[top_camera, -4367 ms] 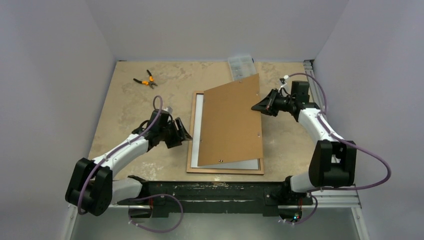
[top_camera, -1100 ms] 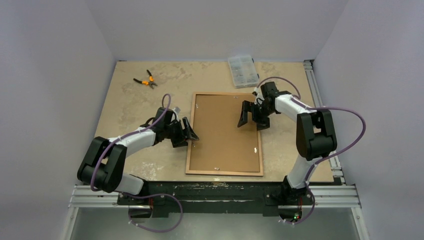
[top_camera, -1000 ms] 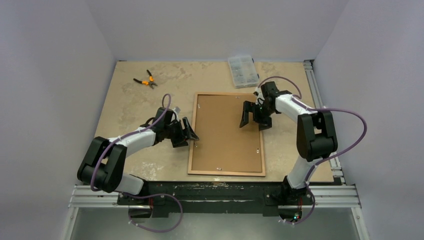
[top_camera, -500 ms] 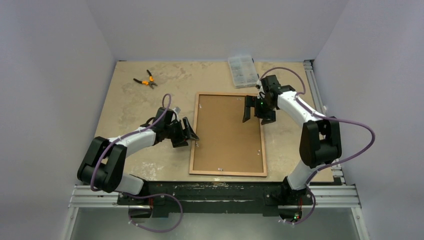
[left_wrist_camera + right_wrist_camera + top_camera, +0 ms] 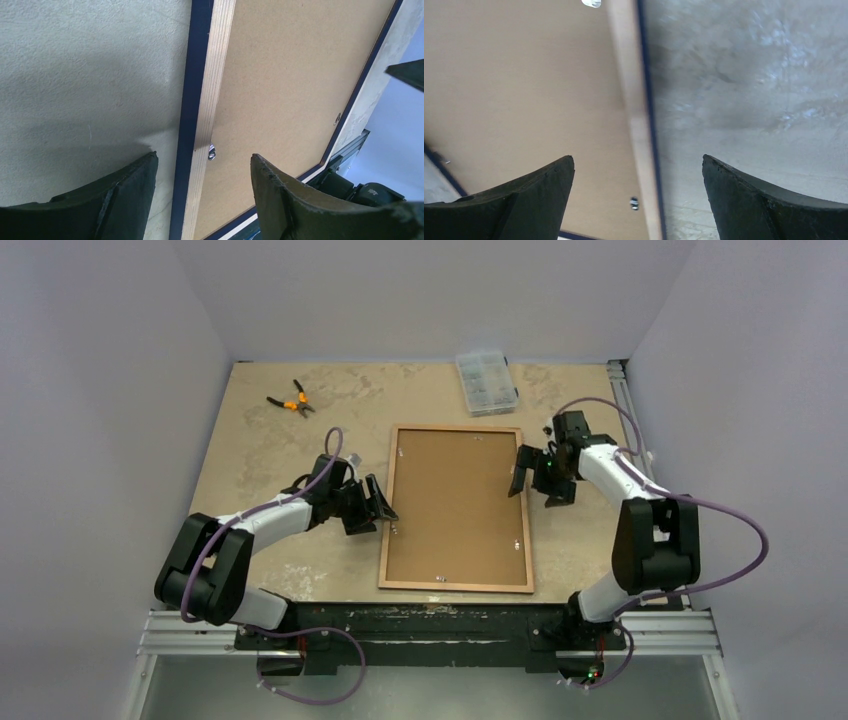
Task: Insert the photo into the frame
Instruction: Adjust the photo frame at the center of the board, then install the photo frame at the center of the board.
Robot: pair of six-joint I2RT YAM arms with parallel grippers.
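Observation:
The frame [image 5: 455, 587] lies face down mid-table, its light wood rails around the brown board [image 5: 455, 505], which lies flat inside it. The photo is hidden. My left gripper [image 5: 383, 515] is open and straddles the left rail. From the left wrist, that rail [image 5: 220, 75] and a small metal tab [image 5: 212, 151] sit between the fingers of the left gripper [image 5: 202, 156]. My right gripper [image 5: 535, 497] is open over the right rail. In the right wrist view the rail [image 5: 626, 65] runs between the fingers of the right gripper [image 5: 638, 157], and nothing is held.
Orange-handled pliers [image 5: 291, 400] lie at the back left. A clear plastic organiser box [image 5: 486, 383] sits just behind the frame. Grey walls close in the table on three sides, and a metal rail [image 5: 625, 400] runs along the right edge.
The board, earlier propped at a slant on the frame, now lies flat inside it. My right gripper has moved down and toward the front, over the right rail. The left arm is still.

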